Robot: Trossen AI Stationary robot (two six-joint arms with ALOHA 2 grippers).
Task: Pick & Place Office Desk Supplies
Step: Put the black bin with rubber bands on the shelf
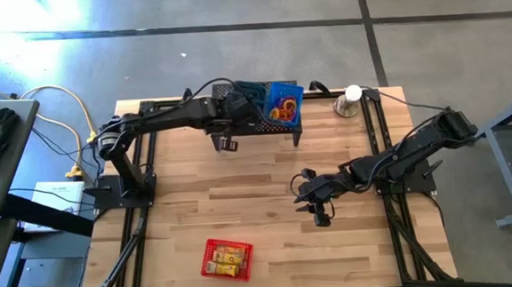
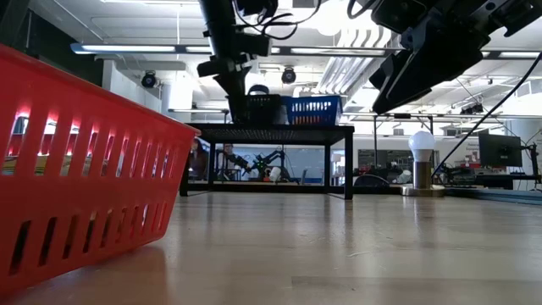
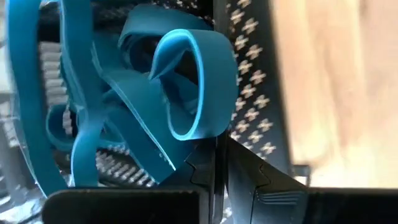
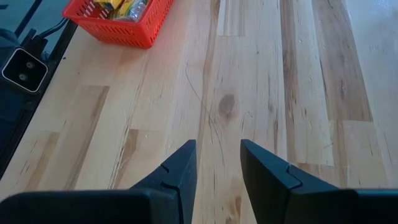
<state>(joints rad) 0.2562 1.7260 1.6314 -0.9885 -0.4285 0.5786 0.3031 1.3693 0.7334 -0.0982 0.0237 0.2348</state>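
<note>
Two arms up. Left end effector [image 1: 236, 109] clamps a teal band [image 3: 186, 93] over the black mesh stand [image 1: 278, 131]. Right end effector [image 4: 217, 168], fingers apart, hovers beyond the red basket [image 1: 226, 257].

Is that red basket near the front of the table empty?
No. The red basket holds yellow items; both overhead and right wrist views show them inside.

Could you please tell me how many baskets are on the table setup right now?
2. A red basket sits at the table's near edge, holding yellow items. A blue basket sits on the black mesh stand at the far edge, beside the left gripper. More may be hidden.
</note>
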